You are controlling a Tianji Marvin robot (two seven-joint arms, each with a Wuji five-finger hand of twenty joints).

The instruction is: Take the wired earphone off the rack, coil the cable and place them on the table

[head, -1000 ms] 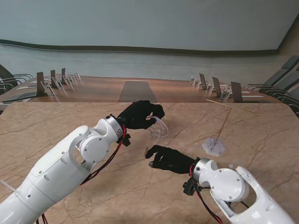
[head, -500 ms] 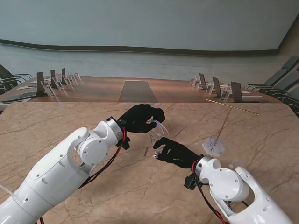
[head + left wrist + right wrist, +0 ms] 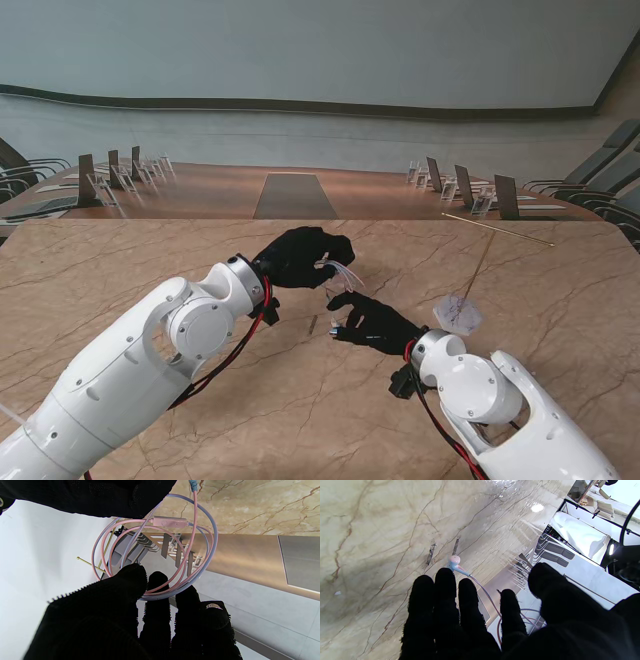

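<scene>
- Marble table [image 3: 120,270] in a meeting room.
- Left hand [image 3: 300,255] pinches the coiled cable [image 3: 155,555] above the table.
- Right hand [image 3: 375,322], just beside, fingers [image 3: 445,585] loosely spread near the earbud [image 3: 454,561]; grip unclear.
- Rack [image 3: 458,312] stands to the right.

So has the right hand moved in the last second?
Yes. The right hand has moved farther from me and slightly right, closing on the left hand, judged against the rack's base.

Conference room: long marble-topped desk [image 3: 120,270], rows of chairs [image 3: 600,170], laptops [image 3: 505,195] and name stands [image 3: 130,180] along both sides.
</scene>
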